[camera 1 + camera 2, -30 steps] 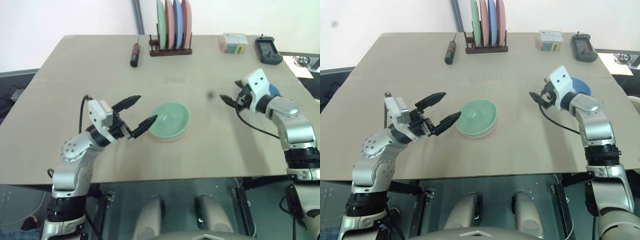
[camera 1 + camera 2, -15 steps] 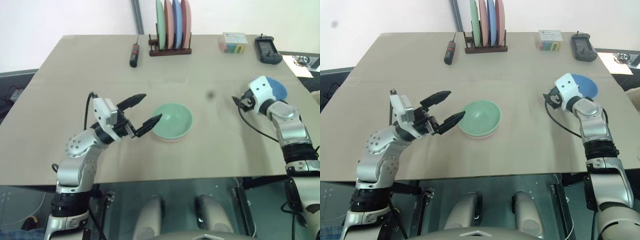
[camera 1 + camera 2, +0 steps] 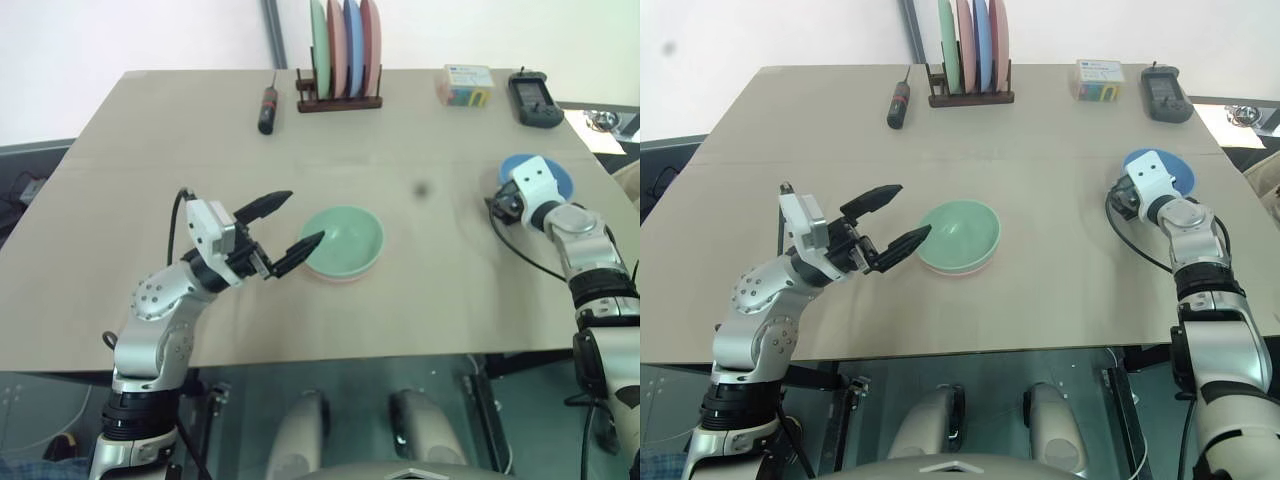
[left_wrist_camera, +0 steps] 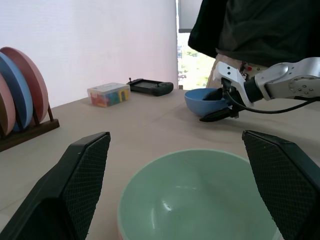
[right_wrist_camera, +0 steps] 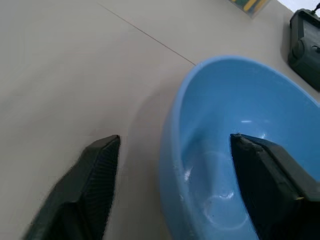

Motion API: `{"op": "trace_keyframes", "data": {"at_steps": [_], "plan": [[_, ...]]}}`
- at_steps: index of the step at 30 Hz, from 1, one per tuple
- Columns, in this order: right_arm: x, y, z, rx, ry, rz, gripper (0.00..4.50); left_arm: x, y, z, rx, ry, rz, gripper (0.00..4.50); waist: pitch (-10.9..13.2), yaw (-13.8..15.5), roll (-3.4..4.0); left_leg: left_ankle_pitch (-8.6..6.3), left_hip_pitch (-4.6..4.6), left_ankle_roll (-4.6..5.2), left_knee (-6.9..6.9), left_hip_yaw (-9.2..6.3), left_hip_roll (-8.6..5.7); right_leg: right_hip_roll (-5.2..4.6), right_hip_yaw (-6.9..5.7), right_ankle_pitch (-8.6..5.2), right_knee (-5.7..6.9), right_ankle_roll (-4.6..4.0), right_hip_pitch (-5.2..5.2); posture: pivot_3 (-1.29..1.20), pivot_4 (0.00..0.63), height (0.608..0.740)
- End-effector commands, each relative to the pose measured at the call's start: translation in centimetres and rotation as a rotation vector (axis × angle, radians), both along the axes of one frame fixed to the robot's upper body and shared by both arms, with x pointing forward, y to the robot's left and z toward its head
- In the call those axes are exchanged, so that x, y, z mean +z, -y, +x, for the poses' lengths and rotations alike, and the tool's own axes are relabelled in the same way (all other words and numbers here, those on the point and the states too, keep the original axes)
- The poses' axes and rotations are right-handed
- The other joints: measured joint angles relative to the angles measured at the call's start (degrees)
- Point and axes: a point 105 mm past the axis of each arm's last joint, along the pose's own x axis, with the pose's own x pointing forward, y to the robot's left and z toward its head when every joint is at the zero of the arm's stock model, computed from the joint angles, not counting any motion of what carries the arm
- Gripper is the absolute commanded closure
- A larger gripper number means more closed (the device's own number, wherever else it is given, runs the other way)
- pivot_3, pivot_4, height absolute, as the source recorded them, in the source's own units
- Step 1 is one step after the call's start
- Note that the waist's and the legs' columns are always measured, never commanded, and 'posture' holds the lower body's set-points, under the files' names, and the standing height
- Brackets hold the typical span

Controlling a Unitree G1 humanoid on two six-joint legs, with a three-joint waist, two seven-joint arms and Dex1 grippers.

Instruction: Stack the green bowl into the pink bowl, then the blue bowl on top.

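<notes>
Tan tabletop (image 3: pixel 200 130) fills most of the scene, backed by a pale wall, with a rack of upright plates (image 3: pixel 342 55), a screwdriver (image 3: pixel 269 105), a box of coloured blocks (image 3: pixel 466 85) and a black handset (image 3: pixel 529 100) along its far edge. Near the middle, the green bowl (image 3: pixel 342 240) already sits inside the pink bowl (image 3: pixel 335 277), of which just a thin rim peeks out underneath. At the right edge rests the blue bowl (image 3: pixel 550 170), well apart from that pair of 2.

The right gripper (image 5: pixel 175 185) is by far the nearer tool: its 2 fingers stand apart and straddle the blue bowl's near wall, 1 outside, 1 inside, not yet clamped. The left gripper (image 3: pixel 283 227) hangs spread wide just beside the green bowl, holding nothing.

From the head cameras the right wrist hides that straddle; the right wrist camera shows it plainly, and the left wrist camera shows the fingers at the rim from the side.
</notes>
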Motion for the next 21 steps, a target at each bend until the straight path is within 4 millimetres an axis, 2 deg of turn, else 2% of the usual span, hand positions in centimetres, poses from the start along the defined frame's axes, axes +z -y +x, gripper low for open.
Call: {"op": "trace_keyframes", "data": {"at_steps": [1, 4, 5, 9, 12, 14, 17, 21], "plan": [[2.3, -0.2, 0.5, 0.020, 0.072, -0.024, 2.63, 1.2, 0.2, -0.5, -0.014, 0.057, -0.005, 0.00, 0.0, 0.0, 0.00, 0.00, 0.00, 0.00, 0.00, 0.00, 0.00, 0.00, 0.00, 0.00, 0.00, 0.00, 0.00, 0.00, 0.150, 0.740], [2.2, -0.3, 0.5, 0.025, 0.071, -0.026, 4.07, 1.2, 0.2, -0.6, -0.013, 0.057, -0.007, 0.00, 0.0, 0.0, 0.00, 0.00, 0.00, 0.00, 0.00, 0.00, 0.00, 0.00, 0.00, 0.00, 0.00, 0.00, 0.00, 0.00, 0.150, 0.740], [2.2, -0.3, 0.5, 0.026, 0.071, -0.027, 4.29, 1.3, 0.2, -0.6, -0.013, 0.057, -0.008, 0.00, 0.0, 0.0, 0.00, 0.00, 0.00, 0.00, 0.00, 0.00, 0.00, 0.00, 0.00, 0.00, 0.00, 0.00, 0.00, 0.00, 0.150, 0.740], [2.2, -0.2, 0.5, 0.036, 0.076, -0.038, 4.29, 1.2, 0.0, -0.6, -0.011, 0.055, -0.012, 0.00, 0.0, 0.1, 0.00, 0.00, -0.01, 0.00, 0.00, 0.00, 0.00, 0.00, 0.00, 0.00, 0.00, 0.00, 0.00, 0.00, 0.150, 0.740], [2.6, -2.6, 0.1, 0.188, 0.076, -0.046, 4.29, 1.2, -0.1, -0.6, -0.009, 0.054, -0.013, 0.00, 0.0, 0.0, 0.01, 0.00, 0.00, 0.00, 0.00, -0.01, 0.00, 0.00, 0.00, 0.00, 0.00, 0.00, 0.00, 0.00, 0.150, 0.740], [3.1, -4.9, -0.4, 0.313, 0.077, -0.037, 4.29, 1.1, -0.2, -0.5, -0.007, 0.053, -0.014, 0.00, 0.0, -0.1, 0.01, 0.00, 0.01, 0.00, -0.01, 0.00, 0.00, 0.00, 0.00, 0.00, 0.00, 0.00, 0.00, 0.00, 0.150, 0.740], [5.6, -9.0, -1.8, 0.511, 0.131, -0.028, 4.29, 1.0, -0.5, -0.7, 0.000, 0.052, -0.011, 0.00, 0.0, -0.2, 0.04, 0.00, 0.03, 0.00, -0.02, 0.00, 0.02, 0.02, 0.01, 0.00, 0.03, 0.01, -0.01, 0.00, 0.150, 0.740], [8.9, -14.8, -5.7, 0.822, 0.167, -0.049, 4.29, 1.0, -1.6, -0.9, 0.032, 0.048, 0.000, 0.00, 0.1, 0.1, 0.14, 0.00, 0.01, 0.00, -0.02, -0.05, 0.03, 0.02, -0.04, 0.00, 0.06, 0.01, -0.03, 0.00, 0.150, 0.740]]}}
